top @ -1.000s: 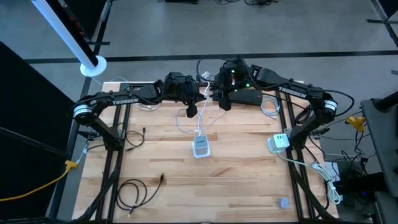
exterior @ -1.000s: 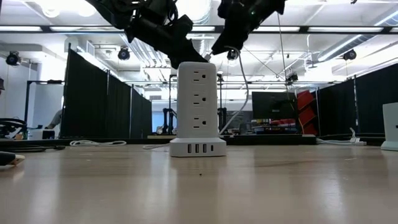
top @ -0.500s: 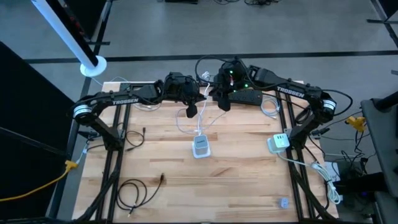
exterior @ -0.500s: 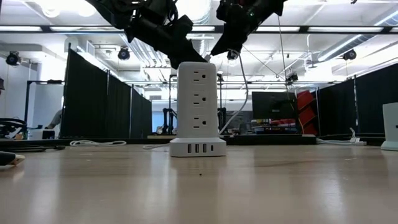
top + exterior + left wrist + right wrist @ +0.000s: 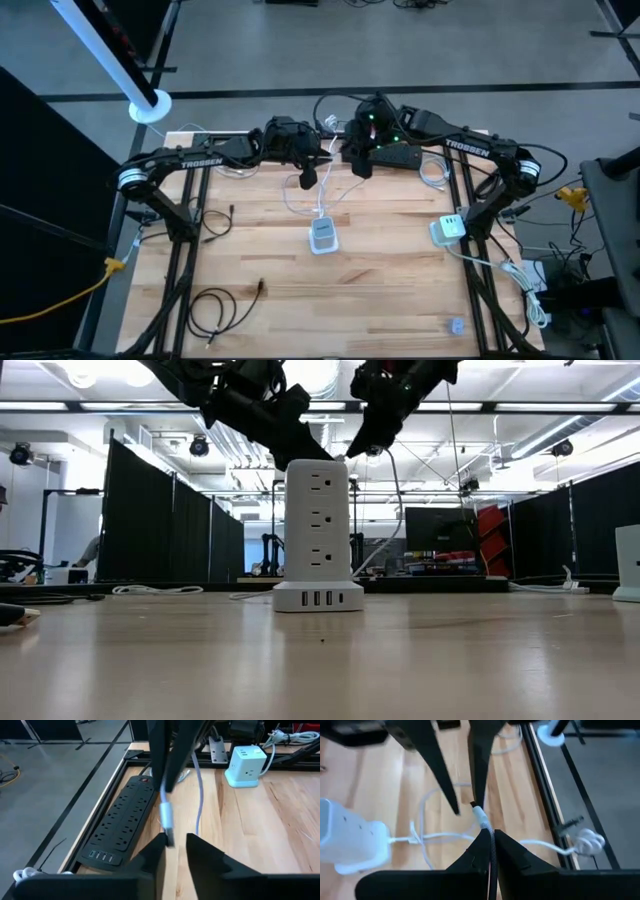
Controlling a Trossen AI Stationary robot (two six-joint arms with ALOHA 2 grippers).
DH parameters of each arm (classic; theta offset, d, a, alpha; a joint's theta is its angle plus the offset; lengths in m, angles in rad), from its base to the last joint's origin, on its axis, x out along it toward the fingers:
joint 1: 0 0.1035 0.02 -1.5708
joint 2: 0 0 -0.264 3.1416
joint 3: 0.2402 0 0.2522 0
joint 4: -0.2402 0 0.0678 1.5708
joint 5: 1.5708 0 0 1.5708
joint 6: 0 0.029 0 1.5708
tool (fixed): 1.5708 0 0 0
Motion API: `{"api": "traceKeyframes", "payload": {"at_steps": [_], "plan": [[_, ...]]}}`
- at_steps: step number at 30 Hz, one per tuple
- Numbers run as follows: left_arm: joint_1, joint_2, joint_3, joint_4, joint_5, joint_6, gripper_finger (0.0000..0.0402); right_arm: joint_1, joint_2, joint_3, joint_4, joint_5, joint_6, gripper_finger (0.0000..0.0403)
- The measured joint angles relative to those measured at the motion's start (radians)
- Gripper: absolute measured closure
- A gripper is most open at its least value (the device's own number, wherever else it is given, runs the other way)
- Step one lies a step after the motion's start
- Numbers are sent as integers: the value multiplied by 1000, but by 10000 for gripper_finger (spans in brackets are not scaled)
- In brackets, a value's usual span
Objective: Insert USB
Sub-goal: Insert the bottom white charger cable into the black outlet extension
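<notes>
Hovering above the wooden table (image 5: 250,250), both arms meet near its far edge over the white power tower (image 5: 322,236), which stands below and in front of the jaws. The right gripper (image 5: 489,837) is clenched on the white USB cable (image 5: 485,827); the left gripper (image 5: 172,842) is opening, letting go of its plug (image 5: 166,820). Nothing is plugged in yet: the plug hangs well apart from the tower's USB ports (image 5: 318,598), so alignment and insertion seemingly remain.
</notes>
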Motion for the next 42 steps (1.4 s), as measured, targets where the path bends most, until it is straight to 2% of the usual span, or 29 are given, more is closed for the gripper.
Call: {"api": "traceKeyframes", "payload": {"at_steps": [3,8,13,19,24,28,32,41,42], "plan": [[0,-13,0,-63,-1,3,287,0,0,26,-60,88,-7,402],[0,-60,88,-327,-117,17,251,-4,11,50,-128,251,-35,402],[5,-89,270,-594,-235,113,241,-23,120,104,-208,259,-38,403],[16,-161,505,-866,-393,241,261,-68,307,245,-360,261,-10,403],[51,-260,625,-1016,-409,222,288,-104,429,380,-409,259,-8,403],[56,-357,610,-1028,-378,131,306,-135,513,469,-441,252,-7,403],[55,-426,562,-1029,-329,17,320,-158,573,497,-451,211,-5,403],[55,-554,364,-1024,-327,-114,337,-187,621,489,-446,180,1,403],[55,-567,330,-983,-326,-122,337,-187,623,489,-444,180,1,403]]}}
